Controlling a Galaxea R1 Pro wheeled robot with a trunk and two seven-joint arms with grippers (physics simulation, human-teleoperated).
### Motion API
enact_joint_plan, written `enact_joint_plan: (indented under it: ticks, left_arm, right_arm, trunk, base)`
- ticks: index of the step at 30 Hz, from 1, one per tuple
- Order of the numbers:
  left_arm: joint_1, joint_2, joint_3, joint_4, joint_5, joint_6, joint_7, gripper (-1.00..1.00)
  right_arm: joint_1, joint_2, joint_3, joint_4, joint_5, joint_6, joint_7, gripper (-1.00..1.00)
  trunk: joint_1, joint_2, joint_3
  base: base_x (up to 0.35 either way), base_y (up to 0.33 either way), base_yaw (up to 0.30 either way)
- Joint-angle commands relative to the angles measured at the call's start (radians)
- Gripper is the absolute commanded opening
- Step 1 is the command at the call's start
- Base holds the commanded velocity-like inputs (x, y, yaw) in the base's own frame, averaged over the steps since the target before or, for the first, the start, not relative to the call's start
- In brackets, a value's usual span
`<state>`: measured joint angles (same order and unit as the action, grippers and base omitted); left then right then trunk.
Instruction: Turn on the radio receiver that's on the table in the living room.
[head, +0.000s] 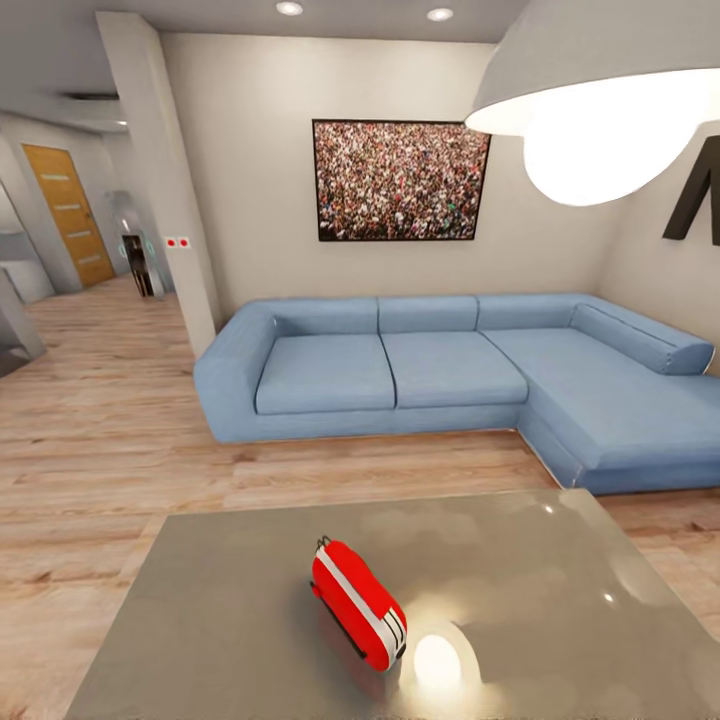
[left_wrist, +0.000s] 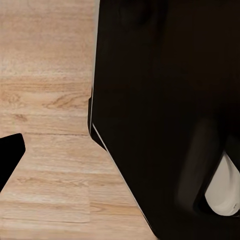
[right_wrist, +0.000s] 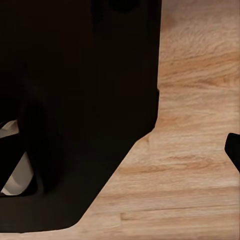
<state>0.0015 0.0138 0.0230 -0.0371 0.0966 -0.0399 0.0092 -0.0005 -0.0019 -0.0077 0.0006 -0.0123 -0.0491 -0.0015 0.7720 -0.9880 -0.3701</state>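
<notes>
The red radio receiver (head: 358, 603) stands on the glossy grey table (head: 220, 600) near its front middle, turned edge-on so its white band faces me. Its thin loop handle is at the far end, and the dial and grille are hidden from here. Of my left gripper, one dark fingertip (left_wrist: 10, 157) shows at the frame's edge over wood floor, far from the middle. One dark fingertip (right_wrist: 234, 150) of my right gripper shows the same way. Both grippers hang low beside my dark body, apart from the radio, holding nothing.
Beyond the table lies a strip of light plank floor (head: 120, 440), then the blue L-shaped sofa (head: 450, 370) under the framed crowd photo (head: 400, 180). A white dome lamp (head: 600, 90) hangs at upper right. A pillar (head: 165, 180) and a hallway open to the left.
</notes>
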Motion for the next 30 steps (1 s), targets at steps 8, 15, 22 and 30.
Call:
enact_joint_plan:
  ticks: [8,15,22,30]
  left_arm:
    - [0.000,0.000,0.000,0.000,0.000,0.000,0.000,1.00]
    - [0.000,0.000,0.000,0.000,0.000,0.000,0.000,1.00]
    - [0.000,0.000,0.000,0.000,0.001,0.000,0.000,1.00]
    - [0.000,0.000,0.000,0.000,0.000,0.000,0.000,1.00]
  right_arm:
    - [0.000,0.000,0.000,0.001,0.000,0.000,0.000,1.00]
    - [0.000,0.000,0.000,0.000,0.000,0.000,0.000,1.00]
    - [0.000,0.000,0.000,0.000,0.000,0.000,0.000,1.00]
    - [0.000,0.000,0.000,0.000,0.000,0.000,0.000,1.00]
  trunk:
    - [0.000,0.000,-0.013]
    - [0.000,0.000,-0.024]
    - [0.000,0.000,-0.035]
    - [0.000,0.000,-0.048]
  base:
    - [0.000,0.000,0.000]
    - [0.000,0.000,0.000]
    - [0.000,0.000,0.000]
    - [0.000,0.000,0.000]
